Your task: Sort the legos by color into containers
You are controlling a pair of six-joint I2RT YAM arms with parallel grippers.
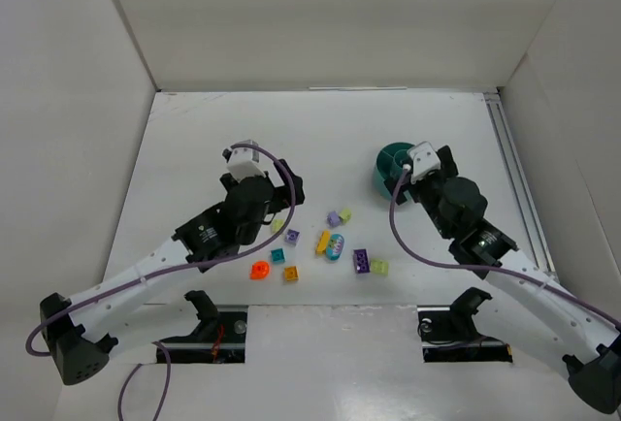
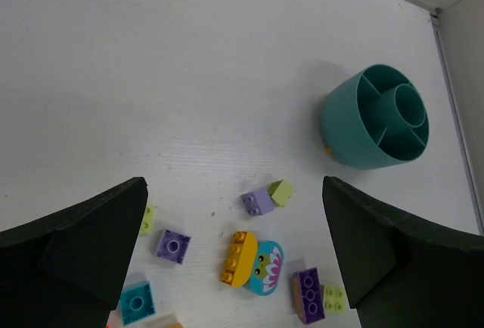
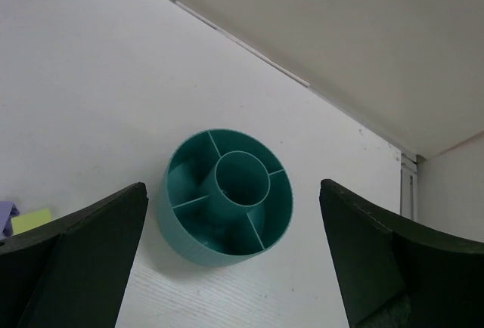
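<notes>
The left gripper (image 2: 233,184) stands wide, holding nothing, above the left part of the scattered small plastic lego bricks (image 1: 360,261) at the centre of the white table (image 1: 194,149). The right gripper (image 3: 231,186) stands wide, also holding nothing, over the round teal plastic cup with inner dividers (image 3: 189,230), which is to the far right of the bricks.

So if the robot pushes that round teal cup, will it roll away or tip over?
Probably neither. The teal cup stands open side up on the white table, so it should slide, not roll. It looks wide and low, so tipping seems unlikely. Its compartments look empty, so it is likely light and may scoot easily.
</notes>
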